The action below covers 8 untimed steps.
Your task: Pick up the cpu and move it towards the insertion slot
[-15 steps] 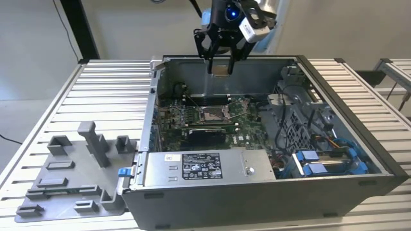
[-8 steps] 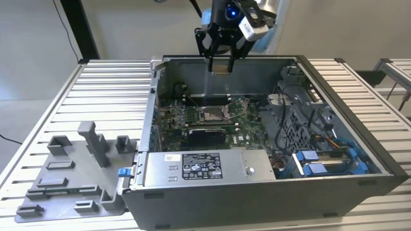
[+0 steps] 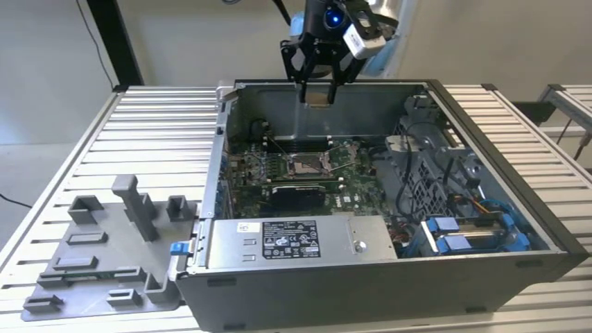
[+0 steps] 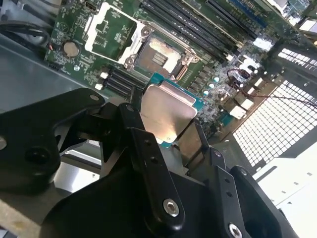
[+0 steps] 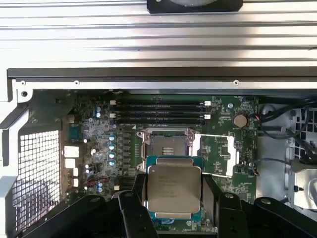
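My gripper (image 3: 318, 95) hangs above the open computer case, over its far wall, shut on the cpu (image 3: 319, 98). In both wrist views the cpu (image 5: 173, 187) (image 4: 166, 110) shows its silvery face, pinched at two opposite edges between the black fingers (image 5: 210, 191). The insertion slot (image 3: 306, 164) lies open on the green board below, with a shiny metal frame and a dark centre. In the first wrist view the insertion slot (image 5: 166, 145) sits just beyond the held chip's edge. The insertion slot (image 4: 154, 57) lies beyond the chip in the second wrist view as well.
A grey plastic tray (image 3: 93, 260) with upright posts lies on the slatted table at the exterior view's left. Inside the case are a silver power supply (image 3: 287, 243), a drive cage with blue clips (image 3: 472, 232), cables (image 3: 434, 149) and memory slots (image 5: 158, 111).
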Each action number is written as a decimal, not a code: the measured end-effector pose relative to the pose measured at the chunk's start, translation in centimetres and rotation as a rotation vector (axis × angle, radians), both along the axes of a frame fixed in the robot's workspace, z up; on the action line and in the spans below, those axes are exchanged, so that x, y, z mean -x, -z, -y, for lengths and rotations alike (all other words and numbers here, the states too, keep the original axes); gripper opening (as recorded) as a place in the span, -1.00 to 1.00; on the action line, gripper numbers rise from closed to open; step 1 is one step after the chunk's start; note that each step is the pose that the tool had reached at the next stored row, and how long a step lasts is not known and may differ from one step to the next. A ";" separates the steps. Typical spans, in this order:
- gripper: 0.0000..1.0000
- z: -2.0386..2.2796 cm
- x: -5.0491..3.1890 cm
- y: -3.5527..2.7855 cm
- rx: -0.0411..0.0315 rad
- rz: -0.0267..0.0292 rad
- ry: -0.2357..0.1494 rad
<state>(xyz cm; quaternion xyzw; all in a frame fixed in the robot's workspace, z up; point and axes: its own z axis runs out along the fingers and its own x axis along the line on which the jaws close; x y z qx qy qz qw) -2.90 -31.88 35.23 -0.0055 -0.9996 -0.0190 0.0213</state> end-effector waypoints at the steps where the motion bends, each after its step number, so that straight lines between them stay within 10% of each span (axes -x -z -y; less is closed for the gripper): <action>1: -1.00 -0.02 0.00 0.02 -0.0001 0.0001 0.000; 8: -1.00 -0.32 0.01 0.18 0.0014 0.0113 -0.001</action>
